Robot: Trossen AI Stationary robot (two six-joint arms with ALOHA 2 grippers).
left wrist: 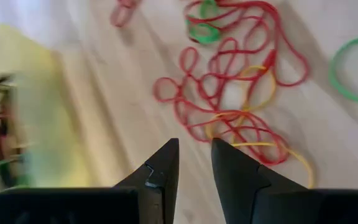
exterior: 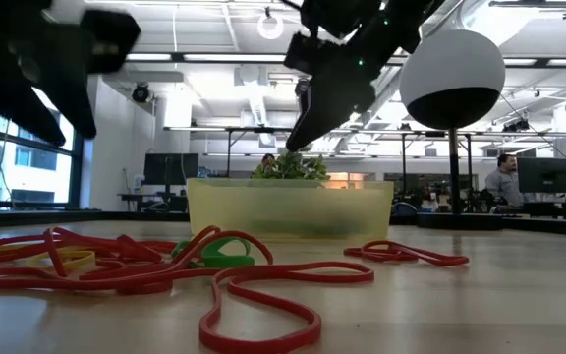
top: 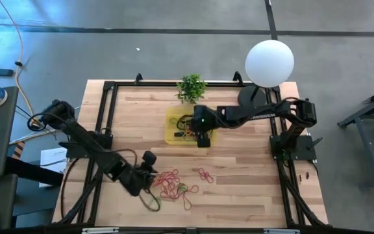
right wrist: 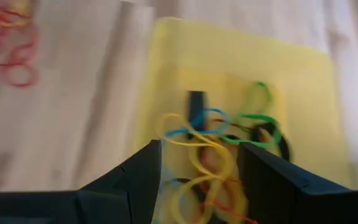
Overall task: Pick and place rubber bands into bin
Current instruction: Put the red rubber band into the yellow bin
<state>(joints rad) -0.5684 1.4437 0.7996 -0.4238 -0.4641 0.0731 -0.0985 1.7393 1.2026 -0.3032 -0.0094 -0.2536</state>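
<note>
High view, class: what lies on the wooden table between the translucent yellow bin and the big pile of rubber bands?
Only bare wood between bin and pile, seen from above.

Legible text: none is found in any view.
Labels and brands: none can be made out.
Numbers and signs: none can be read.

Right claw [right wrist: 197, 180] agape (left [left wrist: 194, 165] narrow)

Translucent plastic bin [exterior: 289, 208] — matt (pale) wooden table [top: 252, 175]
</note>
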